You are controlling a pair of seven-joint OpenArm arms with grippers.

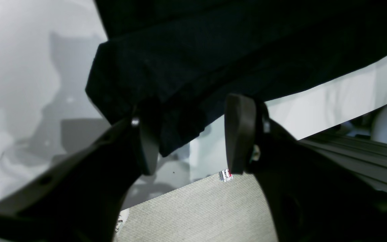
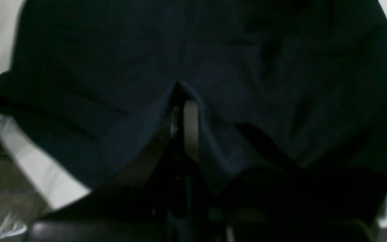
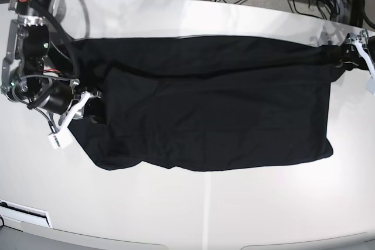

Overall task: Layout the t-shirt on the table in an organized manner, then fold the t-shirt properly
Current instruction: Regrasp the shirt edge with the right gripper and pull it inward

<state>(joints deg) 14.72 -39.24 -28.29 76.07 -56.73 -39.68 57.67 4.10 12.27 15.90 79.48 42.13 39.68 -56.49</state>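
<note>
The black t-shirt [image 3: 211, 103] lies spread across the middle of the white table [image 3: 193, 209], because the right pincer [image 2: 184, 111] clamps its edge while the left pincer [image 1: 190, 134], jaws apart, straddles the opposite edge, apparently for flattening before folding.

The large glossy white table with rounded edges [image 3: 193, 203] carries a plain black soft fabric t-shirt [image 3: 211, 109], spread wide and mostly flat across its middle. Bare tabletop shows all around the garment, widest along the near edge.
</note>
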